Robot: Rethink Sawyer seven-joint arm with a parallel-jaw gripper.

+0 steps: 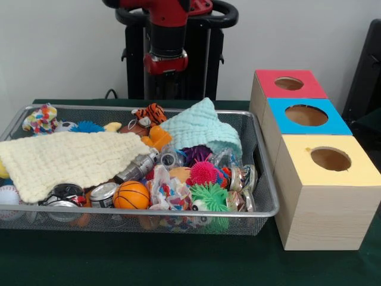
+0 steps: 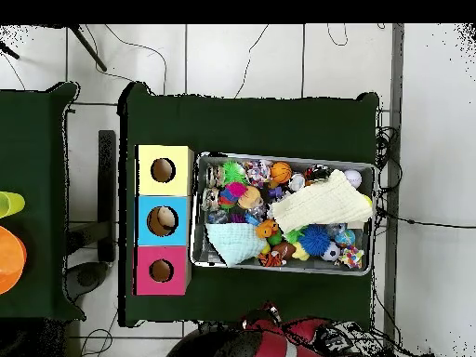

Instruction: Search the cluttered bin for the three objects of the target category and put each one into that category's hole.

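Front view: tiger toy [image 1: 152,112] lies in the bin [image 1: 262,179], below the arm [image 1: 166,36]

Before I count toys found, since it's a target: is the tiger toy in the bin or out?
In. The tiger toy lies inside the wire bin, at its far side beside the mint cloth.

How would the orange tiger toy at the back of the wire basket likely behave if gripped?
The tiger toy looks plush, so it would probably squash and feel light. It lies wedged among clutter beside the mint cloth, so lifting it may drag neighbours. It seems unlikely to roll.
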